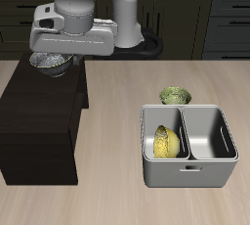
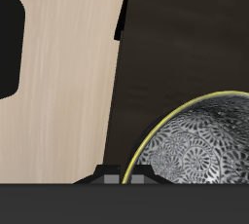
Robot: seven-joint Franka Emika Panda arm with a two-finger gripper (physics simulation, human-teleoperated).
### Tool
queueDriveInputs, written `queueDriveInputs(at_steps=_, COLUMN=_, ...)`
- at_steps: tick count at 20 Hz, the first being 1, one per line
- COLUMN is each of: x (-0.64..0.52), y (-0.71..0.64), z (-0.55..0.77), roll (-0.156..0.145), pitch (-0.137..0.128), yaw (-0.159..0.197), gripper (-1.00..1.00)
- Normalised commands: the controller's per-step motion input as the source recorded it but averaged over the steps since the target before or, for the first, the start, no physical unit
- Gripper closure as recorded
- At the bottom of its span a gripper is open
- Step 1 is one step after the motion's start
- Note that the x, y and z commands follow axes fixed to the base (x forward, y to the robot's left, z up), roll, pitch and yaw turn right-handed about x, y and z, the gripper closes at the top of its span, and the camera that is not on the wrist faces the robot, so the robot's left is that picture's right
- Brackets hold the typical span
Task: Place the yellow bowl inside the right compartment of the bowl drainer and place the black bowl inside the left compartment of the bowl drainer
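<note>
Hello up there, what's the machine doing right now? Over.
Pincer over black bowl on dark cabinet, gripping bowl's rim. Yellow bowl tilted in one well of bowl drainer. Olive-green bowl behind drainer, not blocking.

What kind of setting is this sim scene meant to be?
Probably a kitchen. Dark cabinet fronts with drawer handles run along the back, a grey metal two-well bowl drainer sits on the pale wooden table, and round bowls are about, including a small olive-green one behind the drainer.

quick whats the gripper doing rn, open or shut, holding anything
gripper: down at the black bowl on the dark cabinet; shut on the bowl's rim, holding it.
</note>
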Motion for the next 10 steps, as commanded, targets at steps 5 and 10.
queueDriveInputs(at_steps=5, x=-0.18, y=0.42, z=0.50, roll=-0.006, pitch=-0.071, yaw=-0.045, gripper=1.00)
queueDriveInputs(at_steps=10, x=-0.19, y=0.41, z=0.48, roll=-0.026, pitch=-0.074, yaw=-0.069, gripper=1.00)
